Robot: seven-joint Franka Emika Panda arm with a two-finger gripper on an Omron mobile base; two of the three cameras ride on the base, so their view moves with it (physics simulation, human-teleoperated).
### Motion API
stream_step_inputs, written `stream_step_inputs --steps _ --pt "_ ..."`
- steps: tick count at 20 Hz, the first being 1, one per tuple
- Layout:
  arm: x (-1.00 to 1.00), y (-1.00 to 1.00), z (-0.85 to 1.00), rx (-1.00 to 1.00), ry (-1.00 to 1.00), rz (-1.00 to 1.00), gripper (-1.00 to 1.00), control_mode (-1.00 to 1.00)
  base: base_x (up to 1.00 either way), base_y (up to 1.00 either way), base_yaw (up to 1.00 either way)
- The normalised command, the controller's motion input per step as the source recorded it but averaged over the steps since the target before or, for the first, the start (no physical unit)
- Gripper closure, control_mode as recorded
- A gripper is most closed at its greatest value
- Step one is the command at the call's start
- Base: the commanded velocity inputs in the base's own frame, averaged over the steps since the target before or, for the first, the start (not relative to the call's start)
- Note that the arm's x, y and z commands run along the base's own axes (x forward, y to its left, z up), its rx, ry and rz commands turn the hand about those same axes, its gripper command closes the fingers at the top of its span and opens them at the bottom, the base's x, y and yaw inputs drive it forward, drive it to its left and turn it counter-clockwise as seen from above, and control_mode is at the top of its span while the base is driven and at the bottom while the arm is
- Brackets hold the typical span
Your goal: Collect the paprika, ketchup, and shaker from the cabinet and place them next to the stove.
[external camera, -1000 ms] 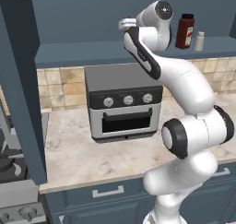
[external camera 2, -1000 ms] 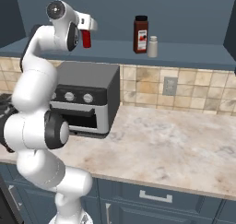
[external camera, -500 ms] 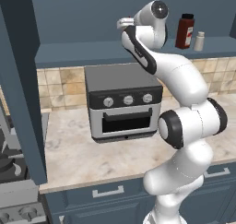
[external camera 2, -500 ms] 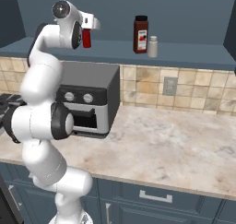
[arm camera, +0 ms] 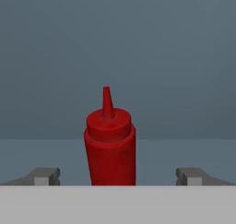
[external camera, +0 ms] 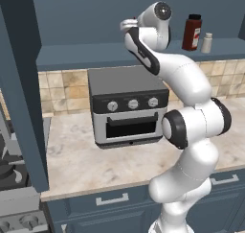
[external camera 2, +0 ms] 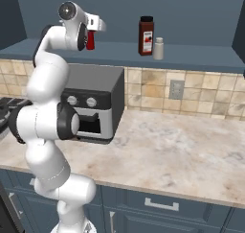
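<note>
The ketchup (arm camera: 110, 142), a slim red bottle with a pointed nozzle, stands upright on the cabinet shelf (external camera 2: 191, 59). In the hand view it is centred between my two fingertips (arm camera: 44, 176). My gripper (arm camera: 117, 176) is open, its jaws wide apart and clear of the bottle on both sides. From the right base view the ketchup (external camera 2: 89, 40) shows just under my raised hand. Further right on the shelf stand the paprika (external camera 2: 146, 35), dark with a black cap, and the small pale shaker (external camera 2: 158, 48) beside it. The stove (external camera: 9, 169) lies at the lower left.
A silver toaster oven (external camera: 127, 107) sits on the marble counter (external camera 2: 182, 150) right below the shelf and my arm. A tall dark cabinet side (external camera: 24, 98) separates the counter from the stove. Blue drawers (external camera 2: 158, 203) run under the counter.
My hand has edged a little closer to the ketchup on the shelf. The jaws have stayed open and the three items have not moved.
</note>
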Motion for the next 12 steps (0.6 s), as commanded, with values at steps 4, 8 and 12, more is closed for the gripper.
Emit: stream_step_inputs --steps 4,8,12 --pt "0.28 0.05 -0.09 0.0 0.0 0.0 -1.0 -1.0 0.0 0.0 0.0" --pt "0.21 0.08 -0.14 0.0 0.0 0.0 -1.0 -1.0 0.0 0.0 0.0" --pt "0.11 0.06 -0.15 0.0 0.0 0.0 -1.0 -1.0 0.0 0.0 0.0"
